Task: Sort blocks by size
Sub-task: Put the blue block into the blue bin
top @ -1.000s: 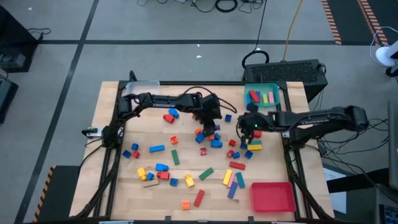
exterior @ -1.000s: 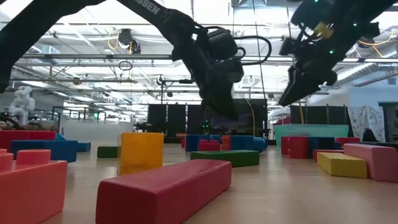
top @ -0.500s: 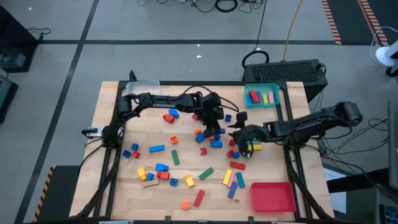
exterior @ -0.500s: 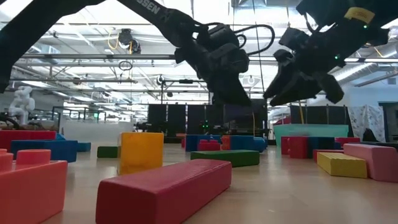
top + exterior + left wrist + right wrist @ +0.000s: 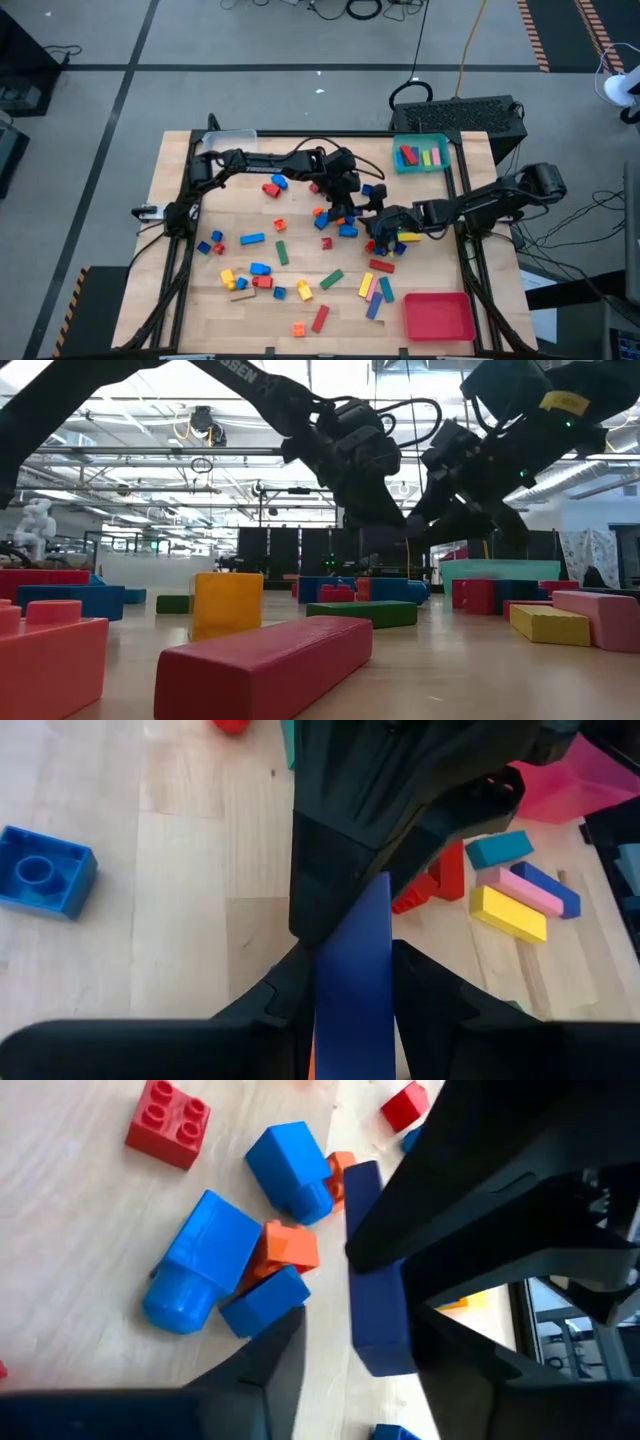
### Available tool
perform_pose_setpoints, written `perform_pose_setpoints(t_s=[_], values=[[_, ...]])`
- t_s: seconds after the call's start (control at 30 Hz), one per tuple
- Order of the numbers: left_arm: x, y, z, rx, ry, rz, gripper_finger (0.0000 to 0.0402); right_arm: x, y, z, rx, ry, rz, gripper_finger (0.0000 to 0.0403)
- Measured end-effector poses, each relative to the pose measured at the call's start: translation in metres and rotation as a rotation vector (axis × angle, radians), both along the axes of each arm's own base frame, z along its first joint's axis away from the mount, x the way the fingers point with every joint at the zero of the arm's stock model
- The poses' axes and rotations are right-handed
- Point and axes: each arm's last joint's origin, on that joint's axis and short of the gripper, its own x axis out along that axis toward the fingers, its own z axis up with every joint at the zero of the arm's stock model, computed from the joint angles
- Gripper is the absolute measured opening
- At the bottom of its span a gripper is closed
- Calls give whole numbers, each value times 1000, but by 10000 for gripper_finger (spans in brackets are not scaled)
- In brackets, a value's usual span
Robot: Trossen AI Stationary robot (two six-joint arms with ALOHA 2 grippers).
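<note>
2 matte black jointed arms are seen, looped with thin black cables; white lettering is printed on 1 link, a yellow label on the other.

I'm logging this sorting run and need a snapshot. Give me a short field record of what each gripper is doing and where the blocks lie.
left gripper: over the middle of the table, shut on a dark blue bar
right gripper: next to it, open, one finger on each side of the same bar
loose blocks: scattered over the table
teal tray: holds a few long bars
</note>
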Motion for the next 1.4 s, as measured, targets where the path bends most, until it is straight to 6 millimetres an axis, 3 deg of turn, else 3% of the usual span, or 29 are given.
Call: perform_pose_setpoints(t_s=[0.27, 0.37, 0.53, 0.67, 0.77, 0.9, 1.07, 1.23, 1.4], values=[[0, 0, 0, -43, 16, 17, 103, 1, 0, 1, -15, -20, -9, 52], [0, 1, 0, -41, 24, 47, 108, 1, 0, 1, -5, -22, -18, 38], [2, 3, 2, 16, 12, 93, 206, 0, -1, 3, 29, -50, -61, 38], [-1, 12, 1, 34, 37, 129, 278, -8, -6, 10, 20, -74, -219, 38], [-9, 19, 6, 47, 69, 162, 303, -22, -14, 17, 36, -65, -347, 38], [-18, 23, 23, 150, 81, 214, 308, -46, -31, 30, 100, -101, -560, 38], [-23, 12, 34, 295, 108, 237, 309, -80, -54, 46, 223, -223, -861, 38], [-24, 4, 33, 312, 143, 219, 309, -108, -74, 50, 331, -313, -1129, 38], [-33, 2, 12, 310, 219, 216, 310, -116, -93, 48, 456, -332, -1239, 41]])
